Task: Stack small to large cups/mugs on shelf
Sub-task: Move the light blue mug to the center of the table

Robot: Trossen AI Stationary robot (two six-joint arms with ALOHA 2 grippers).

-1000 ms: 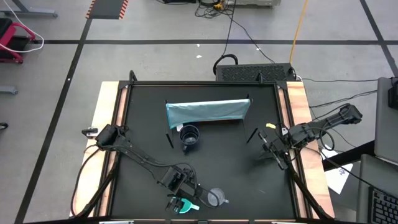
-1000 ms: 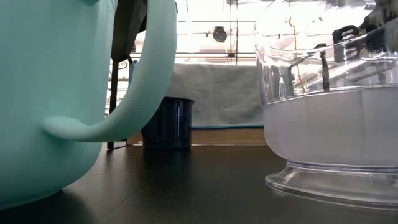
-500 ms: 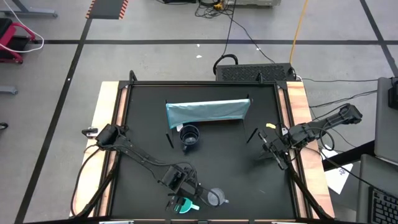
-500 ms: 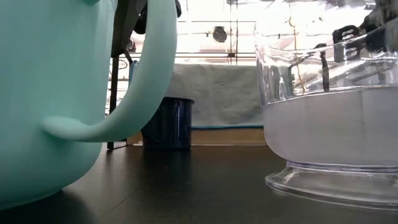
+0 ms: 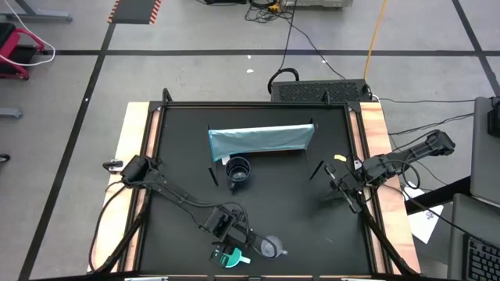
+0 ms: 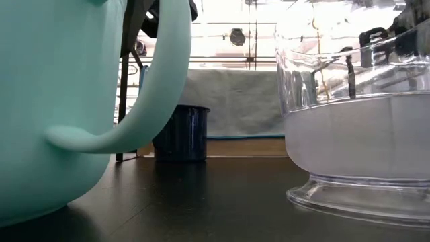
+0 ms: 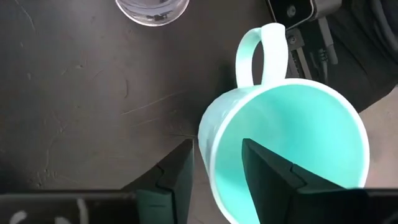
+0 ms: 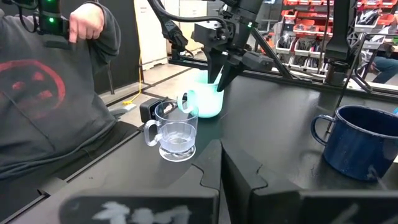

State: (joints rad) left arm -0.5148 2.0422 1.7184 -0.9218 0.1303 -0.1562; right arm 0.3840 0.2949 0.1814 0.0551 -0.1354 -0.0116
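Observation:
The turquoise mug (image 7: 286, 143) stands upright on the black table near its near edge, handle (image 7: 261, 53) pointing towards the clear mug. My left gripper (image 7: 217, 152) comes down over its rim, open: one finger (image 7: 267, 174) is inside the mug, the other (image 7: 177, 177) outside the wall. The clear mug (image 5: 270, 248) stands just right of it. The navy mug (image 5: 237, 172) stands mid-table in front of the shelf (image 5: 260, 140), which lies along the far side. My right gripper (image 8: 221, 158) waits shut at the table's right side. My left gripper straddles the turquoise mug's wall (image 7: 208, 158) on the side away from the handle, fingers pointing down from above. The outer finger stands close against the wall, and a gap shows at the inner one. Whether either finger touches, I cannot tell. The mug rests on the table.
A person in a grey sweatshirt (image 8: 50, 99) stands beyond the table's edge, one hand raised. The low camera (image 7: 292, 9) and its cables lie right beside the turquoise mug. Open black table surface (image 5: 297, 203) lies between the mugs and the shelf.
My left gripper's fingers have spread wider apart around the turquoise mug's wall. The mug has stayed where it was.

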